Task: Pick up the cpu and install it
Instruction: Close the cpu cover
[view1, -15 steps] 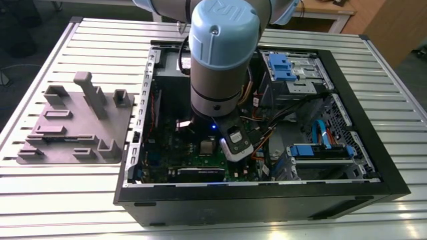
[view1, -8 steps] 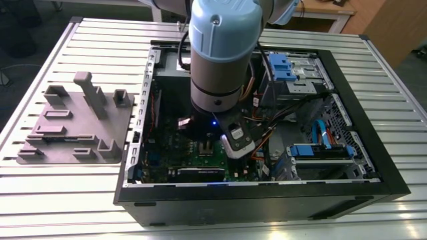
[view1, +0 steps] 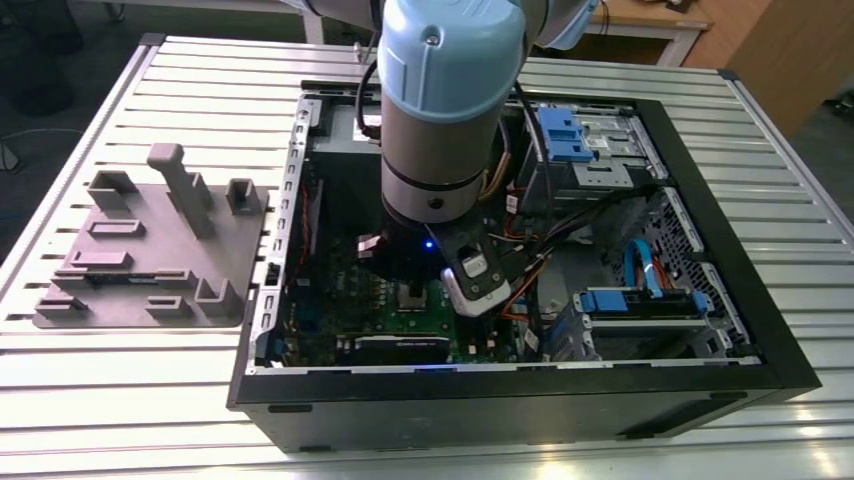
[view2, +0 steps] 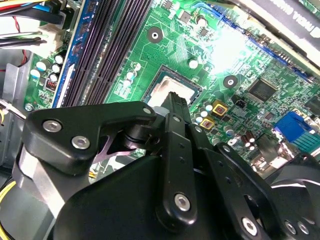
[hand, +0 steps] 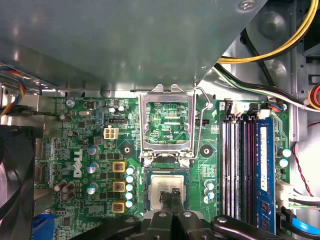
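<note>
Resting on a slatted table (view1: 120, 395), case (view1: 507, 415) holds cpu (hand: 159, 184).

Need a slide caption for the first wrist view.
Shut black gripper above the small silvery square cpu lying in the socket of the green motherboard, metal retention frame flipped open.

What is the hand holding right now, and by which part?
Nothing, it seems: the hand is shut, its tips over the cpu, which lies flat in its socket.
</note>
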